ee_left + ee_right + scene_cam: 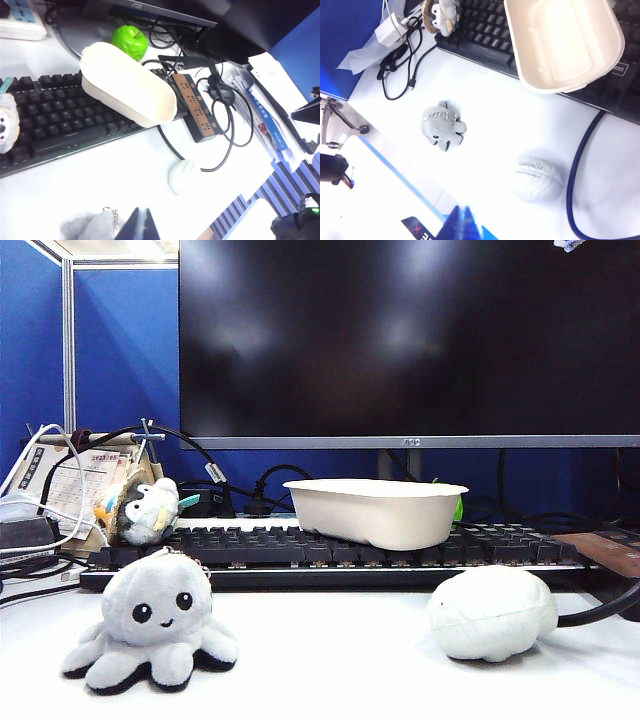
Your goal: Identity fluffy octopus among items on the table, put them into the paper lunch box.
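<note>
Left gripper (139,225) barely peeks in, only dark closed tips, rest cut off. Right gripper (462,223) is a blurred blue sliver, so its jaws are unreadable. In the left wrist view, the fluffy octopus (92,226) is cropped at the frame edge.

Dark pointed hand (139,225) tips, both arms

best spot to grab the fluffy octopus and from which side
Probably the round head of the fluffy octopus, taken from straight above. It sits upright on the table with open space all round, and the head stands above the short splayed tentacles, which lie too flat to pinch.
</note>
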### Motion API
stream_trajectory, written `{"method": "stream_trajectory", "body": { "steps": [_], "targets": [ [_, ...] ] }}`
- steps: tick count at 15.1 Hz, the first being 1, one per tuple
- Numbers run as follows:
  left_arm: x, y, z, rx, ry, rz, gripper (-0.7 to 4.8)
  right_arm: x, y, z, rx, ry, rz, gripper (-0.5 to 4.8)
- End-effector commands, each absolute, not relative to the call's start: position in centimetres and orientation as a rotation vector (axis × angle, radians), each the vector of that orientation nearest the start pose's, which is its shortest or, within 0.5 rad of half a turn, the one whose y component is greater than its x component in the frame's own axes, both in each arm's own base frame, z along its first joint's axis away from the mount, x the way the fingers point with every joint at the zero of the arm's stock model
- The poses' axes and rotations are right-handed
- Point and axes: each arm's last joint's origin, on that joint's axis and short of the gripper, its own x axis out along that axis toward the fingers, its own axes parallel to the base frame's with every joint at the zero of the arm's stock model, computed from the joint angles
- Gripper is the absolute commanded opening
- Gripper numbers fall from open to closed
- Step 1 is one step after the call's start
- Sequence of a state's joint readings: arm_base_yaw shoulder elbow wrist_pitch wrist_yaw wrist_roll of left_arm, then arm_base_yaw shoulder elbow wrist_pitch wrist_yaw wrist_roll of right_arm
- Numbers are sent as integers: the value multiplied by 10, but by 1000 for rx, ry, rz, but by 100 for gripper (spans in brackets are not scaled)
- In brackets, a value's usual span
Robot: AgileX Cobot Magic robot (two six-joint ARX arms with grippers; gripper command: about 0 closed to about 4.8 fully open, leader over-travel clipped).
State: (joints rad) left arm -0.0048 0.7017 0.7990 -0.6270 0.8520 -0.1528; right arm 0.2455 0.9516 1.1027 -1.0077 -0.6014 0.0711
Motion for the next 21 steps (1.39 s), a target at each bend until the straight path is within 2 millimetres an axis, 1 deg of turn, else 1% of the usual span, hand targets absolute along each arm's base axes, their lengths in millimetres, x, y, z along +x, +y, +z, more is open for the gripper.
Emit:
{"method": "stream_trajectory", "body": {
  "steps": [1, 3, 5, 6, 7, 9, 11, 14, 15, 18, 21],
  "targets": [
    [132, -22, 316, -347, 534, -800, -5, 149, 59, 349, 231, 875, 837, -1],
    [131, -22, 315, -356, 554, -798, -3, 149, 62, 350, 270, 883, 935, -1],
    [129, -22, 311, -375, 600, -787, 0, 148, 65, 350, 263, 879, 954, -1],
    [127, -21, 306, -382, 653, -728, 46, 149, 65, 350, 261, 872, 955, 0],
    [125, -19, 300, -377, 724, -621, 85, 149, 65, 351, 260, 868, 955, 0],
    [121, -17, 294, -376, 802, -538, 85, 150, 64, 350, 245, 865, 922, 0],
    [119, -18, 292, -386, 828, -543, 85, 151, 64, 350, 239, 867, 909, 0],
    [117, -25, 292, -362, 847, -601, 85, 152, 65, 347, 251, 908, 901, 0],
    [115, -33, 291, -339, 864, -654, 85, 152, 65, 343, 257, 951, 889, 0],
    [113, -47, 289, -254, 902, -706, 85, 155, 65, 337, 247, 973, 853, 0],
    [121, -61, 278, -184, 986, -716, 85, 155, 65, 337, 247, 976, 853, 1]
  ]
}}
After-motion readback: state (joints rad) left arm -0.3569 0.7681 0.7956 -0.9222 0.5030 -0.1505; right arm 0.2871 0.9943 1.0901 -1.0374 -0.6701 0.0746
